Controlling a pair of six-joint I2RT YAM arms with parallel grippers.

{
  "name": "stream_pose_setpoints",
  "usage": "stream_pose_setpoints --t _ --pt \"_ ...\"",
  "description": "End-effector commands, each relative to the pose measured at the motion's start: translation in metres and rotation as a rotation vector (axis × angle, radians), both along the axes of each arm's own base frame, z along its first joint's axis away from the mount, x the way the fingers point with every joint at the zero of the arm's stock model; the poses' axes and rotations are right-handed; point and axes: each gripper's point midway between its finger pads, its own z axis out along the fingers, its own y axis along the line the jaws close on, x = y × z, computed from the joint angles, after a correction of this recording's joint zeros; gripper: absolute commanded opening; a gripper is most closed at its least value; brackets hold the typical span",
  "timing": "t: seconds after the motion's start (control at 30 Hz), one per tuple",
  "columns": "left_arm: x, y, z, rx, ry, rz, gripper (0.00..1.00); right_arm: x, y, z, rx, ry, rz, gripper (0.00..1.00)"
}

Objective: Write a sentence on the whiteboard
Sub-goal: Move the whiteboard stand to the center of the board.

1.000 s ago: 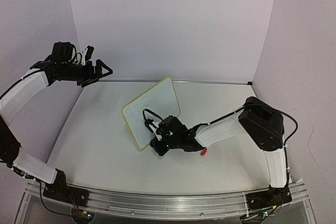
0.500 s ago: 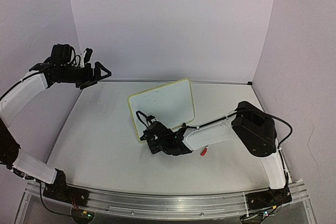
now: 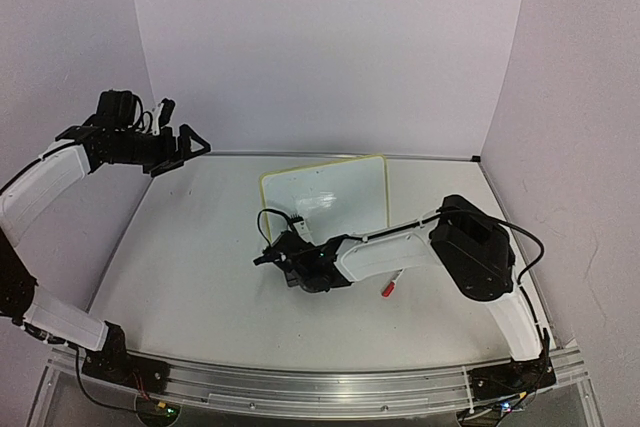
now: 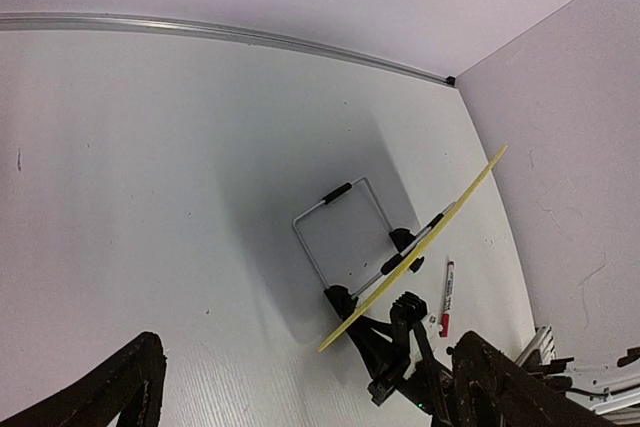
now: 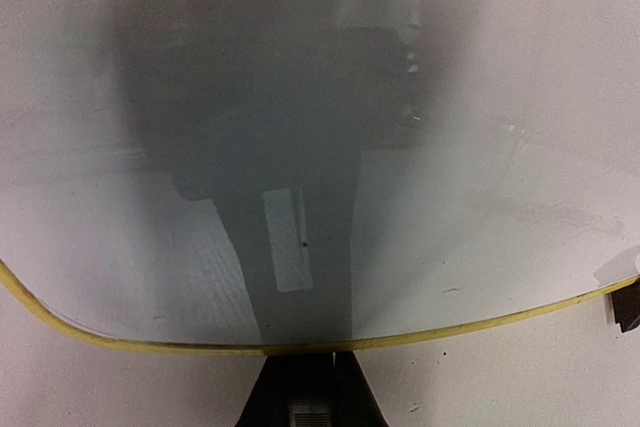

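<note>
Bright, even, soft light; faint lilac cast.
Top view sharp; soft shadow on the table (image 4: 150, 167) behind the whiteboard (image 3: 335, 192); seen close from the right wrist, its face is blurred, darkly mirrored, with a glare spot at its top edge.

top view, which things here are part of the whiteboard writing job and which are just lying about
Job: whiteboard, standing on its wire stand; right pincer, shut on its lower rim; red-capped marker on the table.
Just about: left pincer, open in the air, holding nothing.
</note>
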Motion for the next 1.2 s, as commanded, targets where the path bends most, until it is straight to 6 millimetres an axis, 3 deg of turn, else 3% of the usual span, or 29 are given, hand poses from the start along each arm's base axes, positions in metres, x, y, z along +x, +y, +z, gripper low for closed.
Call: stream_pose_setpoints --t 0.0,0.1,0.2,0.27,0.47,0.57,0.7,0.97,1.07,1.17 --pt "-0.004 0.006 0.014 0.001 -0.064 0.018 1.0 0.018 -0.014 -0.004 -0.034 -0.009 -0.065 0.1" --pt "-0.006 0.008 0.006 0.0 -0.054 0.029 1.0 0.015 -0.012 0.0 -0.022 0.006 -0.047 0.31" --pt "-0.01 0.011 -0.004 -0.003 -0.056 0.052 1.0 0.01 -0.013 0.006 -0.01 0.023 -0.024 0.6" --pt "-0.012 0.014 -0.01 -0.003 -0.058 0.07 1.0 0.003 -0.017 0.007 -0.005 0.043 -0.008 0.68" --pt "-0.021 0.023 -0.032 0.012 -0.053 0.12 1.0 -0.033 -0.031 0.04 0.081 0.099 0.045 0.76" --pt "-0.029 0.024 -0.042 0.011 -0.06 0.122 1.0 -0.048 -0.055 0.058 0.138 0.123 0.008 0.77" --pt "-0.045 0.025 -0.052 -0.01 -0.084 0.121 0.99 -0.06 -0.1 0.074 0.135 0.138 -0.077 0.77" --pt "-0.074 0.019 -0.111 -0.042 0.024 0.115 0.99 -0.055 -0.187 0.06 0.224 0.272 -0.299 0.76" --pt "-0.082 0.016 -0.127 -0.064 0.053 0.12 0.99 -0.048 -0.207 0.057 0.274 0.304 -0.376 0.75" --pt "-0.085 0.013 -0.141 -0.086 0.076 0.124 0.99 -0.043 -0.215 0.055 0.301 0.329 -0.422 0.75"
